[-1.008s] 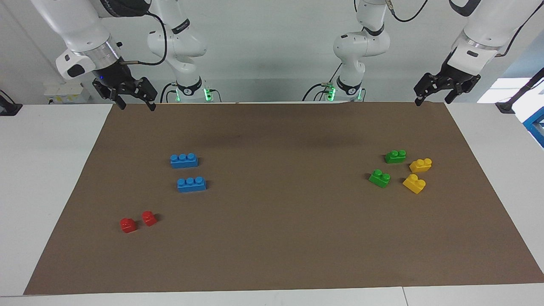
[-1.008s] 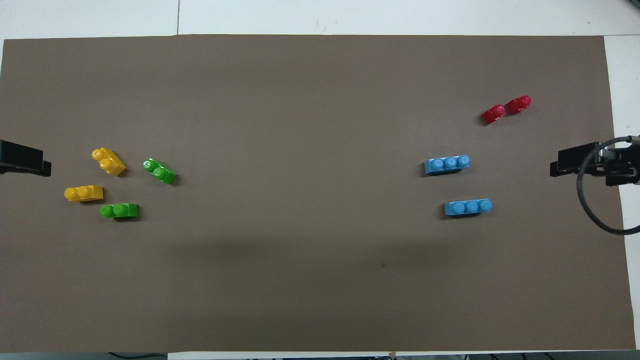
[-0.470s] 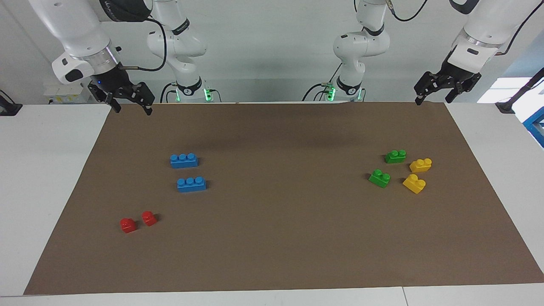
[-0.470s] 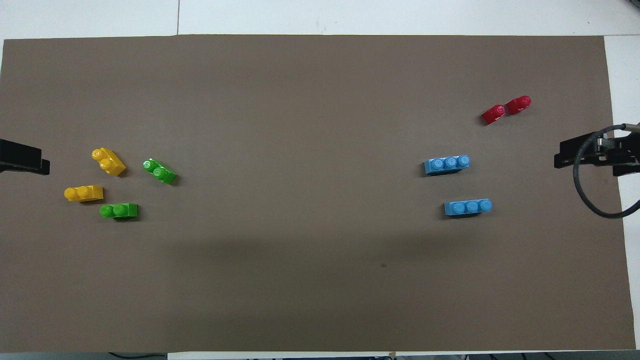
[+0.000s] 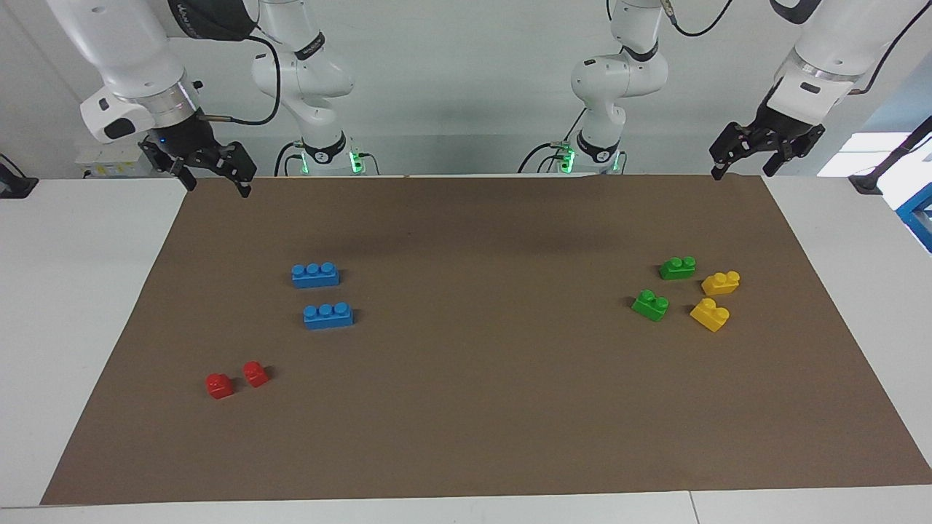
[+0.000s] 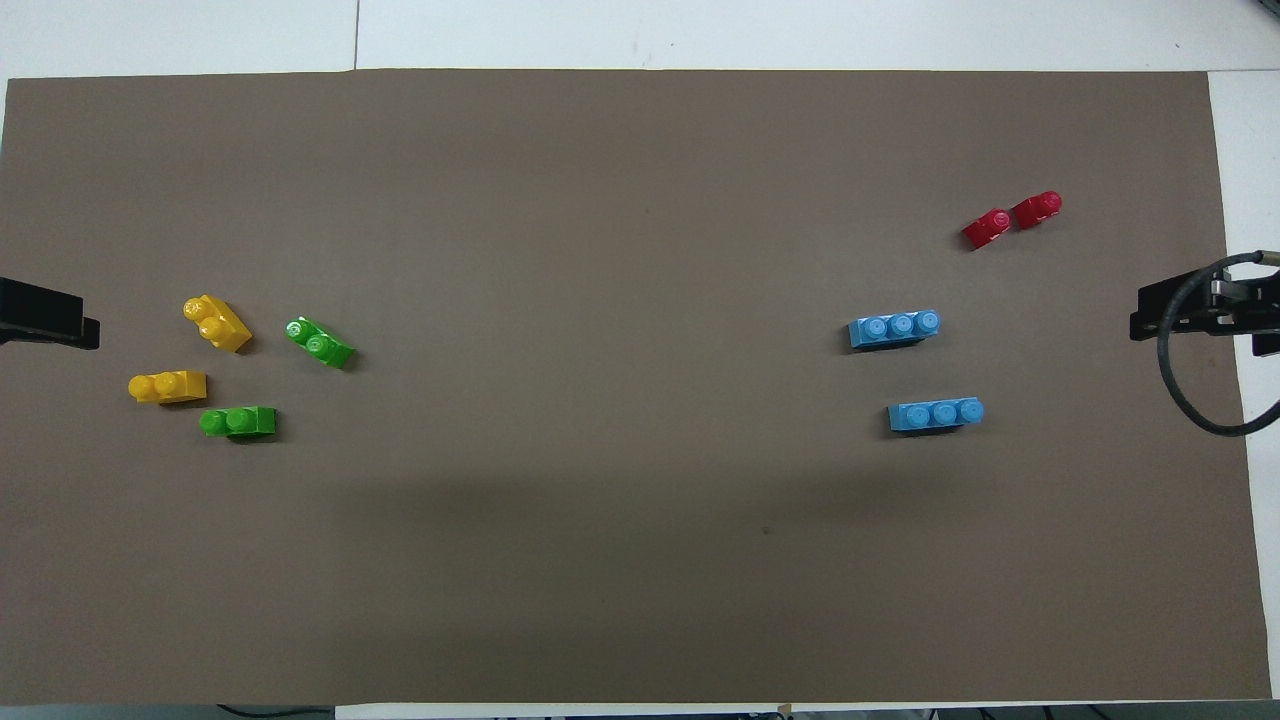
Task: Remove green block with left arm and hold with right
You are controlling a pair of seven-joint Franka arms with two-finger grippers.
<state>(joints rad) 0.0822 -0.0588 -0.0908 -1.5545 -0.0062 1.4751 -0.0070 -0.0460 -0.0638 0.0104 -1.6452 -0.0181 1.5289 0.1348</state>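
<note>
Two green blocks lie on the brown mat (image 5: 480, 407) toward the left arm's end: one (image 5: 677, 268) nearer to the robots, shown in the overhead view (image 6: 238, 422), and one (image 5: 650, 305) farther from them, also there (image 6: 319, 342). Both stand alone with their studs up. My left gripper (image 5: 739, 173) hangs open and empty in the air near the middle of the mat's left edge; its tip shows at the overhead view's edge (image 6: 60, 318). My right gripper (image 5: 216, 188), with a wire loop, hangs open and empty near the middle of the mat's right edge.
Two yellow bricks (image 5: 721, 282) (image 5: 710, 314) lie beside the green blocks, closer to the mat's edge. Two blue three-stud bricks (image 5: 315, 275) (image 5: 328, 316) and two small red bricks (image 5: 219, 386) (image 5: 255, 374) lie toward the right arm's end.
My right gripper has drifted outward toward the right arm's end of the table. My left gripper has barely moved. No brick has moved.
</note>
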